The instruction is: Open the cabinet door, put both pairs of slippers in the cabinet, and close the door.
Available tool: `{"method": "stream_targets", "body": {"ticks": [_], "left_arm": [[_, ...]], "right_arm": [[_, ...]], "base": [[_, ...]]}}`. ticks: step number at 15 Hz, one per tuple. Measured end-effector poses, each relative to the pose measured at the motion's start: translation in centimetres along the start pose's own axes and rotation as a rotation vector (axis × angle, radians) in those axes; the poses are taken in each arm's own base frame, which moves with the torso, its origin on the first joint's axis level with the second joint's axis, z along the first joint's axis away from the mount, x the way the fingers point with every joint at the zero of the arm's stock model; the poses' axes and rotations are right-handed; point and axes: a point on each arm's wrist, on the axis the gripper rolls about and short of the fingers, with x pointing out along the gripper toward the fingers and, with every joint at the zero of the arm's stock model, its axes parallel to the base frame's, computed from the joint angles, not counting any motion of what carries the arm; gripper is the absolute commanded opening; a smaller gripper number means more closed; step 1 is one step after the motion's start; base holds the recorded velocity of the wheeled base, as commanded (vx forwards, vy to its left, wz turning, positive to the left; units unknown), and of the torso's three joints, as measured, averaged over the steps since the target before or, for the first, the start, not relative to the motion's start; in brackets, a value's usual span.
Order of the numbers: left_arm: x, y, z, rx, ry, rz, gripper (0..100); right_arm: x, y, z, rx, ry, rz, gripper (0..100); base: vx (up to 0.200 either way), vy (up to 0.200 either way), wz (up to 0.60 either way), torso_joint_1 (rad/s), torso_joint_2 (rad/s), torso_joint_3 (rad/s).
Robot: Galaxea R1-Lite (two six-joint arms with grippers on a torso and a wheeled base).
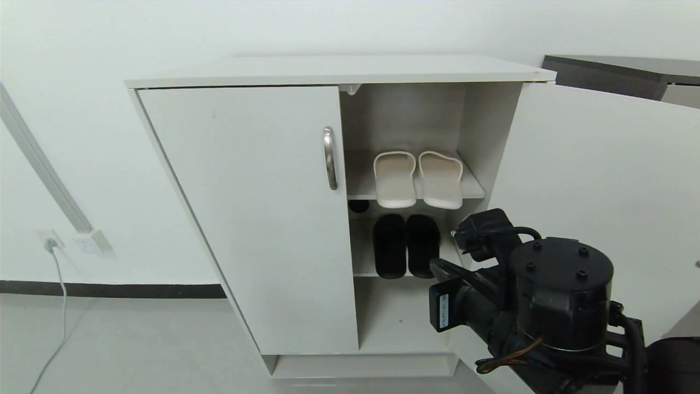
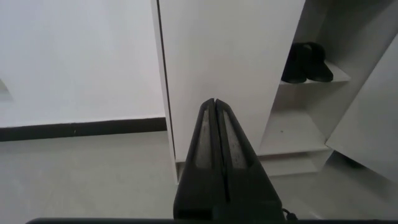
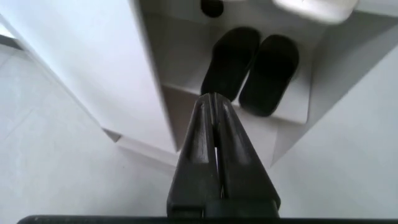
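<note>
Cabinet [image 1: 339, 68]: white, standing on the floor against a white wall.
Left door [image 1: 246, 219]: shut, with an upright metal handle [image 1: 328, 158] at its inner edge.
Right door [image 1: 596, 191]: swung wide open to the right, baring three compartments one above another.
Light slippers [image 1: 396, 180]: on the upper shelf, side by side and touching. Their long axes run from the shelf's front to its back, and the near ends jut slightly over the front edge (toe and heel cannot be told apart).
Black slippers [image 1: 391, 246]: on the middle shelf, directly below the light pair. They lie parallel with the same front-to-back axis, and their near ends reach the shelf's front edge.
Lowest compartment: the cabinet's bare white bottom board.
Right gripper [image 3: 214, 109]: fingers pressed together with nothing between them. It sits in front of the open half, aimed toward the black slippers [image 3: 270, 71] and apart from them.
Left gripper [image 2: 214, 112]: fingers pressed together and empty. It is low before the shut left door [image 2: 230, 62], pointing at the cabinet.
Surroundings: a wall socket with a cable [image 1: 52, 243] at the far left, and a grey piece of furniture [image 1: 618, 71] behind the open door.
</note>
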Motion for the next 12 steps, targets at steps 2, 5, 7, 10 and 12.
{"method": "stream_targets", "body": {"ticks": [2,5,7,10,12], "left_arm": [[0.0,0.0,0.0,0.0,0.0,0.0,0],[0.0,0.0,0.02,0.0,-0.001,0.0,0],[0.0,0.0,0.01,0.0,-0.001,0.001,0],[0.0,0.0,0.01,0.001,-0.001,0.001,0],[0.0,0.0,0.01,0.002,-0.001,0.001,0]], "right_arm": [[0.1,0.03,-0.16,-0.003,0.005,-0.001,0],[0.31,-0.22,-0.21,-0.002,0.007,-0.012,0],[0.42,-0.41,-0.32,-0.003,0.011,-0.02,0],[0.39,-0.51,-0.56,-0.007,0.018,-0.022,0],[0.46,-0.57,-0.67,-0.01,0.022,-0.025,0]], "base": [[-0.2,0.0,0.0,0.0,0.0,-0.002],[-0.2,0.0,0.0,-0.001,0.0,0.004],[0.0,0.0,0.0,0.0,0.0,0.0],[0.0,0.0,0.0,0.0,0.0,0.0],[0.0,0.0,0.0,0.0,0.0,0.0]]}}
